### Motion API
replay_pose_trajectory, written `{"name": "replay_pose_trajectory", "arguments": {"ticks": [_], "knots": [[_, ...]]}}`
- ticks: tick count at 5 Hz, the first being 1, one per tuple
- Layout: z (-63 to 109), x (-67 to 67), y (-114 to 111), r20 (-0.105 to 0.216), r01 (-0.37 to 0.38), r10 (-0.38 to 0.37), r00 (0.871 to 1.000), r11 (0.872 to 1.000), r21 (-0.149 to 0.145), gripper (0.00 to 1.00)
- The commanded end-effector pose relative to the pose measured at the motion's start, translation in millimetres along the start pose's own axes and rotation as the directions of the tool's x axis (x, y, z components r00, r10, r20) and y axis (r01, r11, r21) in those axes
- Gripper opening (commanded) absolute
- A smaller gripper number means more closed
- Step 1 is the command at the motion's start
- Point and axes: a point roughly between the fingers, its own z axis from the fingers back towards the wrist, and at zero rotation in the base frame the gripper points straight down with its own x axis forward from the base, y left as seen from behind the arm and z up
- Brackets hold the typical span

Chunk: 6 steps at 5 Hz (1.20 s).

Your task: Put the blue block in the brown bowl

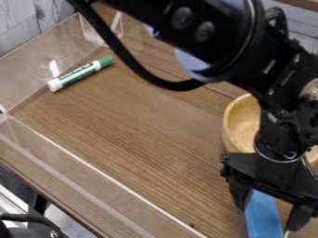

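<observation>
The blue block (pixel 262 219) lies on the wooden table (pixel 125 121) at the lower right, near the front edge. My black gripper (pixel 267 208) points down over it, open, with one finger (pixel 243 197) on the block's left and the other on its right. Whether the fingers touch the block I cannot tell. The brown bowl (pixel 243 121) sits just behind the gripper at the right edge, partly hidden by the arm.
A green-and-white marker (pixel 81 72) lies at the upper left. Clear plastic walls (pixel 37 56) border the table's left and back sides. The black arm and its cable (pixel 137 46) cross the upper right.
</observation>
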Motion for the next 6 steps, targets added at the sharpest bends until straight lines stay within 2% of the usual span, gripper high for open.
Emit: {"name": "replay_pose_trajectory", "arguments": {"ticks": [1, 3, 4, 6], "knots": [[6.3, 7.5, -3.4, 0.031, -0.006, 0.006, 1.000, 1.000, -0.021, 1.00], [0.5, 7.9, -1.8, 0.032, -0.016, 0.016, 0.999, 1.000, -0.019, 1.00], [-4.8, 7.5, -1.3, 0.030, -0.024, 0.025, 0.999, 1.000, -0.015, 0.00], [6.6, 9.2, -1.7, 0.037, -0.010, 0.010, 0.999, 1.000, 0.011, 0.00]]}}
